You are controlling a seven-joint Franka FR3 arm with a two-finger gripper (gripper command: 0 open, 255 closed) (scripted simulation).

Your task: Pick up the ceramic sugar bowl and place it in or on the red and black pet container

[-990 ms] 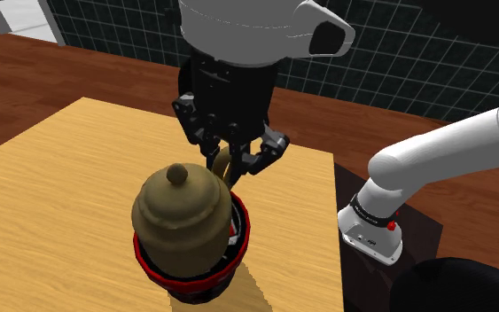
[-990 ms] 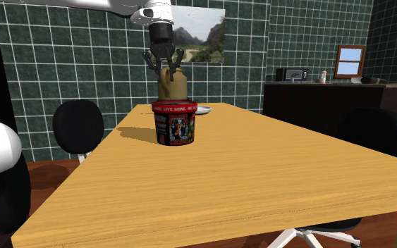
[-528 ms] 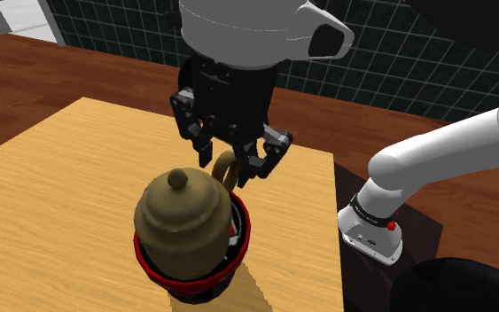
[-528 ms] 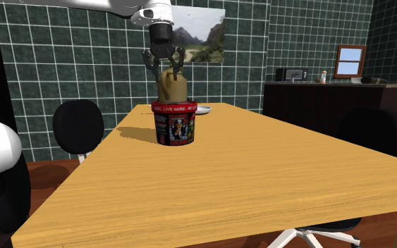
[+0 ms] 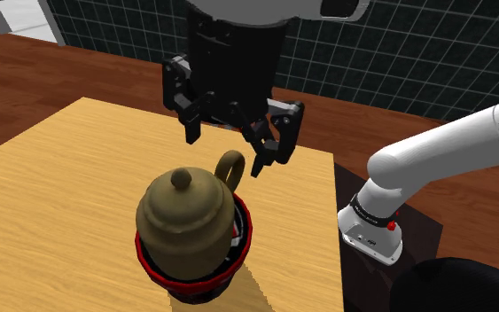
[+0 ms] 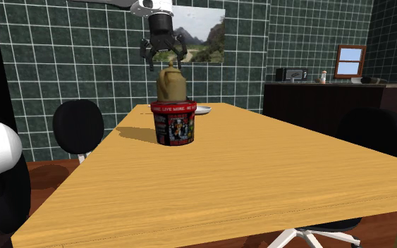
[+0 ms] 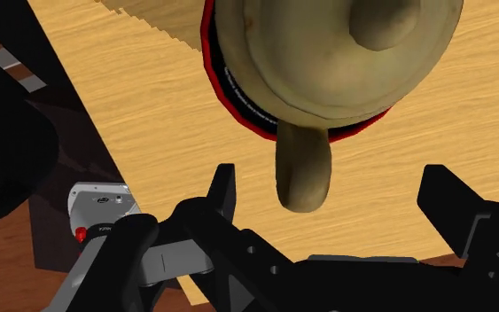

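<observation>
1. On the wooden table (image 5: 52, 168), shoulder view: I see the tan lidded sugar bowl (image 5: 185, 213) seated in the red-and-black pet container (image 5: 244, 237); placing looks done.
2. Second exterior view: the all-black gripper (image 6: 163, 62) hangs just above it.
3. Wrist view: jaws released, clear of the bowl's handle (image 7: 302, 168); I judge only the retreat remains.

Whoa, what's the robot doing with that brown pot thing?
The white arm is putting a tan lidded sugar bowl into a red and black tub on the wooden table. The bowl sits in the tub's mouth, with most of it sticking out above the rim. The black pincer is open and hovers just above the bowl's handle, not touching it, so the job looks about done.
</observation>
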